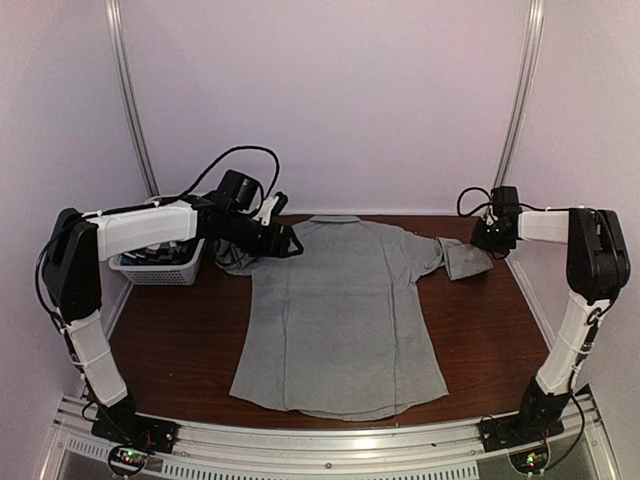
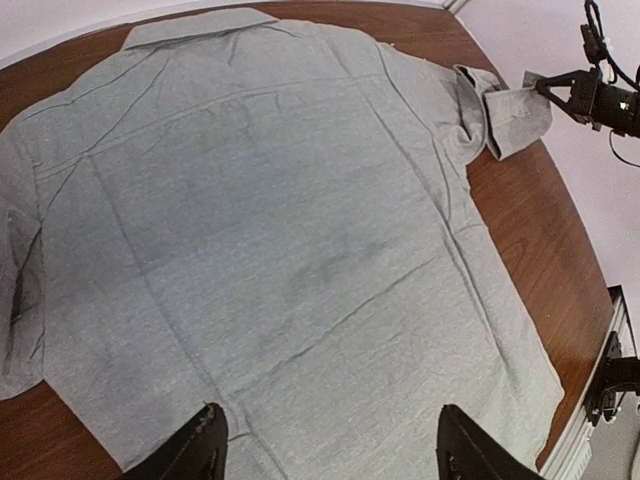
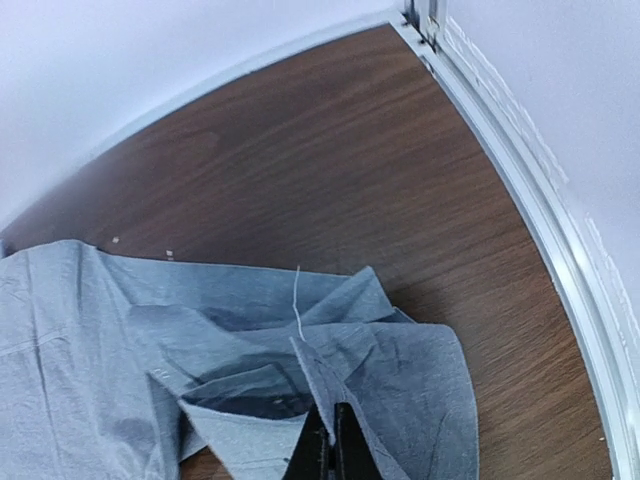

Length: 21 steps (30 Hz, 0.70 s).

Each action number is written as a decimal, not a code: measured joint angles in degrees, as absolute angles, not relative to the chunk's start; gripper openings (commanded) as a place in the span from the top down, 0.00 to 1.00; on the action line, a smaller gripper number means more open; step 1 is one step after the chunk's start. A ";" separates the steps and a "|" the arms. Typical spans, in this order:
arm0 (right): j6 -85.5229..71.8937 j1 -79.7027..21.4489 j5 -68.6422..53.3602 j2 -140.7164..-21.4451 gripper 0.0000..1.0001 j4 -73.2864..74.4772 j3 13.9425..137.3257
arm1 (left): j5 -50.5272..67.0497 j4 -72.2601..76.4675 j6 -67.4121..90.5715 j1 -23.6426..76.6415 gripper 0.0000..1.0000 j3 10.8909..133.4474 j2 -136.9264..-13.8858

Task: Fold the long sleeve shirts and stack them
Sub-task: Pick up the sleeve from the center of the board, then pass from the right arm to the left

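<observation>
The light grey shirt (image 1: 340, 310) lies spread flat on the brown table, collar at the far side. It fills the left wrist view (image 2: 270, 230). My left gripper (image 1: 288, 240) hovers over the shirt's left shoulder, open and empty, its fingertips (image 2: 205, 440) wide apart above the cloth. My right gripper (image 1: 490, 236) is shut on the cuff (image 3: 300, 390) of the right sleeve at the far right; the sleeve (image 1: 460, 255) is bunched and folded there. The pinch also shows in the left wrist view (image 2: 545, 88). I cannot make out the checked shirt as such.
A white slatted basket (image 1: 160, 268) with dark contents stands at the far left, under the left arm. Metal rails run along the table's right edge (image 3: 520, 180) and near edge (image 1: 330, 440). White walls close off the back and sides.
</observation>
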<state>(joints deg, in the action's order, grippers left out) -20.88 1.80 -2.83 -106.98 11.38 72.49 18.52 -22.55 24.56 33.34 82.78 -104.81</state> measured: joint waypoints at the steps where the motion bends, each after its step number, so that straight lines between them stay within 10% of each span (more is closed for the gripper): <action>1: -20.38 1.17 -2.44 -105.75 1.00 11.35 72.34 | 18.94 -22.17 24.53 33.76 0.27 83.00 -105.08; 21: -2.79 -17.28 -17.96 -92.86 1.00 6.13 70.59 | 28.58 -11.73 19.66 41.50 0.24 97.69 -118.78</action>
